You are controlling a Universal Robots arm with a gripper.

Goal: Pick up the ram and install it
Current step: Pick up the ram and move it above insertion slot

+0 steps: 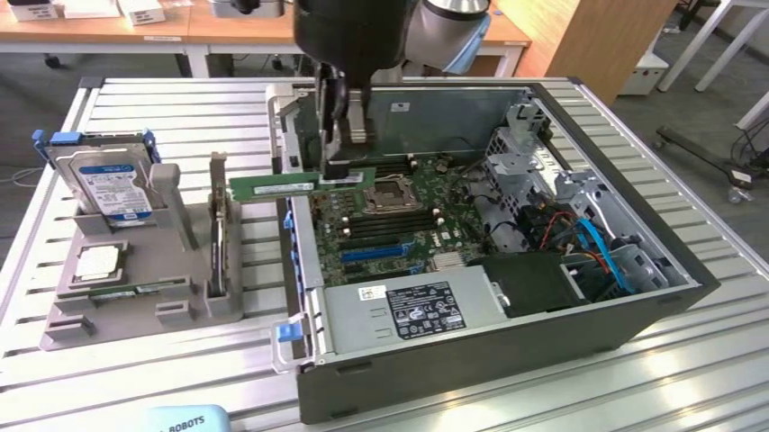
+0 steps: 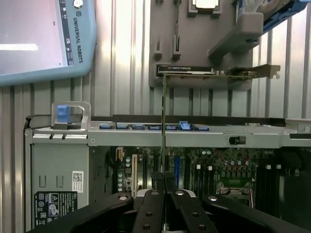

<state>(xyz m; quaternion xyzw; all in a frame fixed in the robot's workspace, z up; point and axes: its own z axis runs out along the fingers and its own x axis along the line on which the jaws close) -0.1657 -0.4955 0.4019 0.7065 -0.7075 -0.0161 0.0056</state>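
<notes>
The hand (image 1: pixel 341 175) clamps the ram (image 1: pixel 274 185); part is covered.

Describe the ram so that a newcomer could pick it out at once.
Find the open computer case. Above its rim on the exterior view's left, the tool grips the ram: a long, flat green stick held in the air, unlike the boxy silver hard drive standing in the grey holder.

You had a slatted metal table (image 1: pixel 180 117) carrying three things: a grey parts holder (image 1: pixel 193 317) at the frame's left, an open computer case (image 1: pixel 481 351) across centre and right, and a pale blue pendant (image 1: pixel 186 420) at the bottom edge.
</notes>
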